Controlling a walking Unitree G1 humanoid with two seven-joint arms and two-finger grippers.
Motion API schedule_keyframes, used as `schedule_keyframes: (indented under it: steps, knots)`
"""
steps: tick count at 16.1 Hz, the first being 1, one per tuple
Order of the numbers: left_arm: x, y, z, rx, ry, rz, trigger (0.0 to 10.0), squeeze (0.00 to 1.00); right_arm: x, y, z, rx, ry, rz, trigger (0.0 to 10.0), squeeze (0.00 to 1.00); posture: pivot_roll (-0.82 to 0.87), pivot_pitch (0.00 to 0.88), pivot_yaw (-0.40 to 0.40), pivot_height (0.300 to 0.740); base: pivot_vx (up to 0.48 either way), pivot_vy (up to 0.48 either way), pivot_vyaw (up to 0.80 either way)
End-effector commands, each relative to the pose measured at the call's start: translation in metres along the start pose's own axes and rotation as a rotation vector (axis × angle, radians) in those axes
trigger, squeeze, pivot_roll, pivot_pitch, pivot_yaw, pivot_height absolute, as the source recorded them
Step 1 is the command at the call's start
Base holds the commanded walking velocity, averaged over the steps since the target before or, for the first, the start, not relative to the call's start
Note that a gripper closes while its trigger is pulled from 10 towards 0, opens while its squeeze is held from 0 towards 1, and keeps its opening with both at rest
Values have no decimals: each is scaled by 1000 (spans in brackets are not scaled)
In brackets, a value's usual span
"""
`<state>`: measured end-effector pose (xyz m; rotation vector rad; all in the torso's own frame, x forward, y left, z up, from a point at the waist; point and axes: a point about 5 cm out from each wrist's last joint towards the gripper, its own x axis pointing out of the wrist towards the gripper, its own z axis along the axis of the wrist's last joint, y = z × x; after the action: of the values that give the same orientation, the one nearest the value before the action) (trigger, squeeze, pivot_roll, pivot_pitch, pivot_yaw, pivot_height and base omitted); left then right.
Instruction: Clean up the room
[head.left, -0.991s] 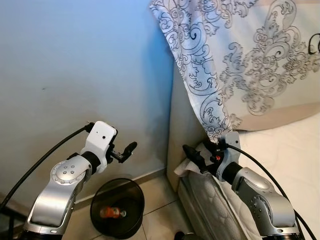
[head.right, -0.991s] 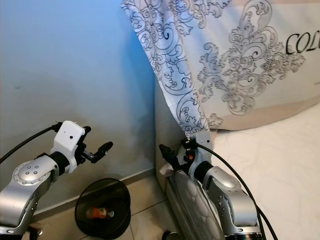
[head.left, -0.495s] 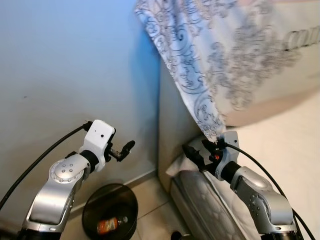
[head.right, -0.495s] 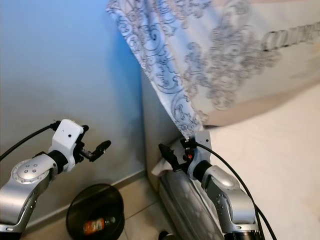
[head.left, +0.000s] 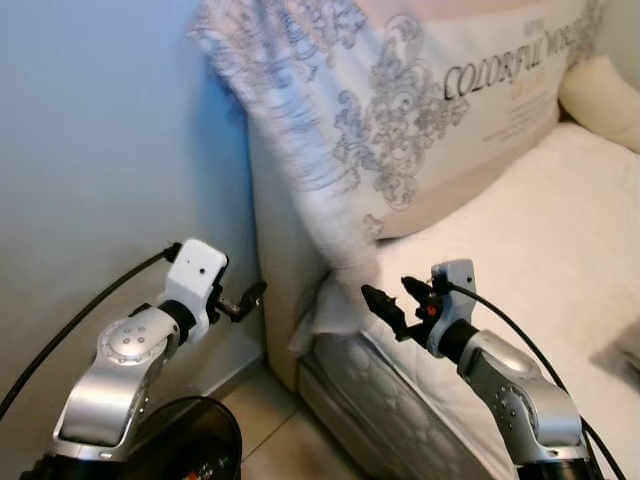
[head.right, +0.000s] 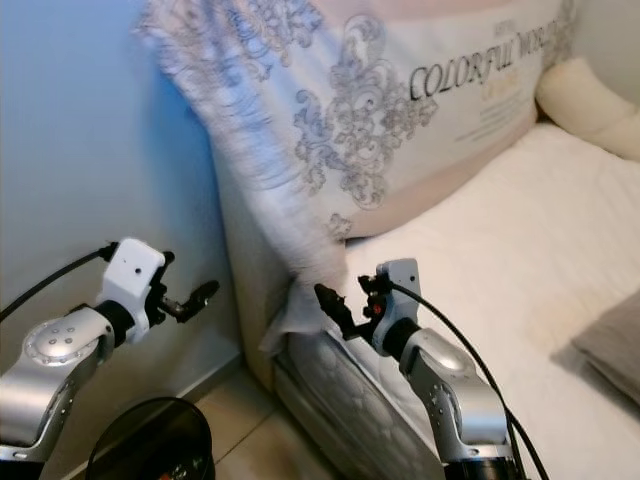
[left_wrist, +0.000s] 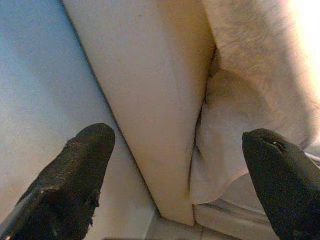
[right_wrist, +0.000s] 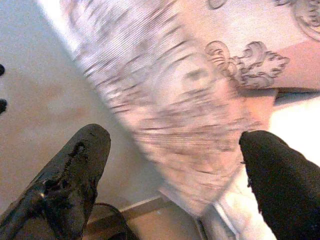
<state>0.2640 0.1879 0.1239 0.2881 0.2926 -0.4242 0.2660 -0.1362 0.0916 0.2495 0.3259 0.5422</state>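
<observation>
Two empty wide-open grippers, left gripper (head.left: 252, 296), right gripper (head.left: 388, 304), facing patterned pillow (head.left: 400, 110)

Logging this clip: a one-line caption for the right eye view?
Both open grippers, left and right, raised beside the bed and patterned pillow.

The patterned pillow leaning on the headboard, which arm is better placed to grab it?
Probably the right. The right gripper is open over the mattress edge, just below the pillow corner. The left gripper, also open, is off beside the bed near the wall.
</observation>
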Motion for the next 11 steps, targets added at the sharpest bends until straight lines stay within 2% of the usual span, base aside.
schedule_keyframes:
  steps: [1, 5, 11]
  knots:
    - [3, -4, 5, 4, -21, -14, 10000, 0, -5, -7, 1, -3, 2, -30, 10000, 1000, 102, 0, 15, 740, 0, 0, -750]
    - [4, -3, 5, -8, -24, -4, 10000, 0, -4, -6, 0, -2, 6, -26, 10000, 1000, 101, 0, 14, 740, 0, 0, -753]
    - [6, 9, 10, -67, -59, 99, 10000, 0, -4, -9, -1, -14, -1, -65, 10000, 1000, 102, 0, 15, 740, 0, 0, -753]
